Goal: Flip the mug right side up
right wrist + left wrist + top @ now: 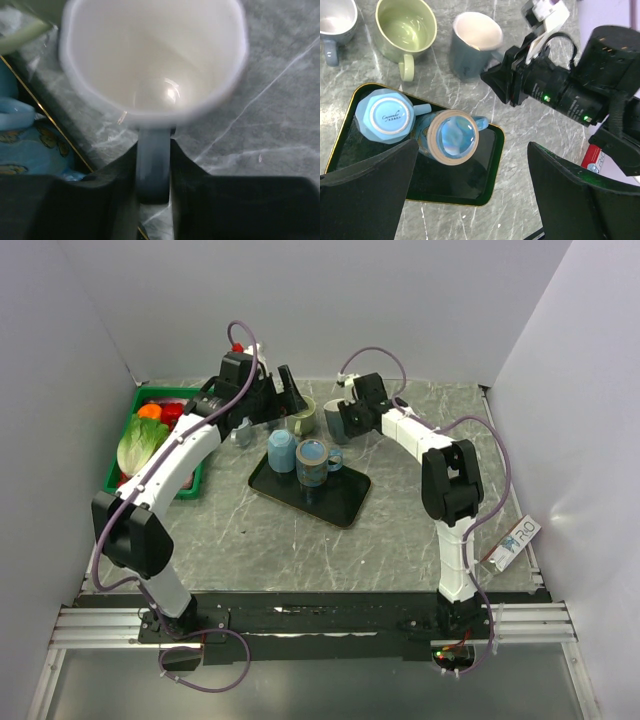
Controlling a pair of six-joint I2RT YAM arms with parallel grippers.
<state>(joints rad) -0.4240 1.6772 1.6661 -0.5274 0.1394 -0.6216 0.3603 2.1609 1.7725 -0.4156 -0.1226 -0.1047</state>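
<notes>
Top view: the slate-blue mug (pixel 334 416) stands upright on the tabletop (pixel 400 530) at 12 o'clock of the dark tray (pixel 340 502), with the green mug (pixel 303 416) just beside it at 9 o'clock. The right gripper (pixel 346 424) meets it from 3 o'clock. The left gripper (pixel 289 388) hangs near the green mug.

Left wrist view: the left gripper (pixel 472 165) is spread wide and holds nothing, above the tray (pixel 485 195). The slate-blue mug (pixel 472 42) shows its white inside, with the right gripper (pixel 496 82) at its 4 o'clock.

Right wrist view: the mug's (pixel 150 55) handle (pixel 153 150) lies between the right gripper's (pixel 153 165) fingers (pixel 115 175), close on both sides. Whether they press it cannot be told.
</notes>
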